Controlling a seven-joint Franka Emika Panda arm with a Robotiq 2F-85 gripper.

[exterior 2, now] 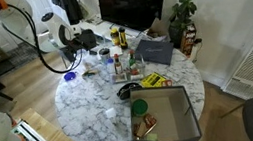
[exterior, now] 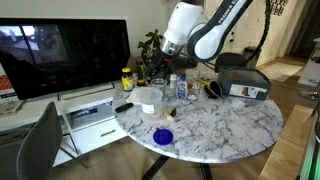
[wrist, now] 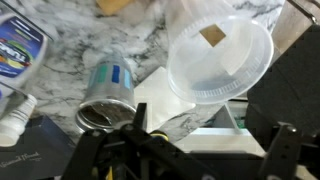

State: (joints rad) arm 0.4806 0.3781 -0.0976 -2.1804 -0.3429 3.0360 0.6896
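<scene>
Hand (wrist: 182, 152) hovers well above the rim of the round marble surface (exterior: 232, 126), on the side facing the white cabinet (exterior: 90, 112) and dark monitor (exterior: 65, 52). In the wrist view its fingers appear to stand apart with nothing between them, though they are dark and partly cropped at the bottom.

Nearest things:
- metal tin can with a teal label (wrist: 105, 92) stands upright, open mouth toward the camera, just ahead of the hand and not touched by it.
- clear round plastic tub (wrist: 220, 58) stands upright just beside the can at the very edge of the surface. A small brown scrap shows through its wall. It appears again in an exterior view (exterior: 150, 98).
- white bottle (wrist: 14, 118) lies near the can on its far side from the tub.

Further off:
- small blue dish (exterior: 163, 135) sits towards the near edge, well apart from the hand.
- grey rectangular tray (exterior 2: 170, 117) sits near the opposite edge with a few small items inside.

Progress, as I judge it: the approach is still under way, since the hand is still well above the can–tub pair. No grasp is made and nothing is lifted or shifted. Closing on a thing and everything after it is left undone.
</scene>
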